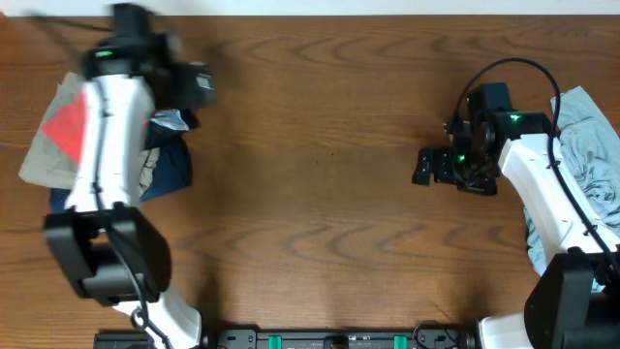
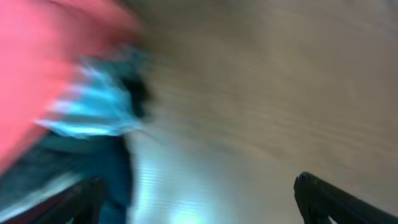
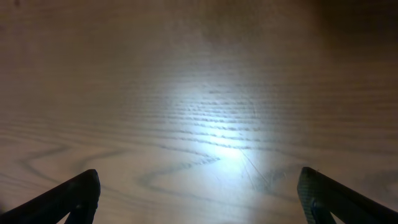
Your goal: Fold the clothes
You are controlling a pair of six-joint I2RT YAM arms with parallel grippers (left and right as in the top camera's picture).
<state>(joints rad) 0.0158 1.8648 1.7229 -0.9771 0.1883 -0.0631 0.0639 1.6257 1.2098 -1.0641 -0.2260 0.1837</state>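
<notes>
We're prob partway imo: left claw and right claw both gape wide w/ nothing in them, coral tee lies piled w/ other clothes right by the left claw, pale blue-grey shirt behind the right claw looks unfolded.

Left edge of brown wooden table: crumpled pile of coral-red, beige and navy fabric clothes, partly under white left arm. Right edge: pale blue-grey fabric shirt, partly under white right arm. Both heaps well apart.
</notes>
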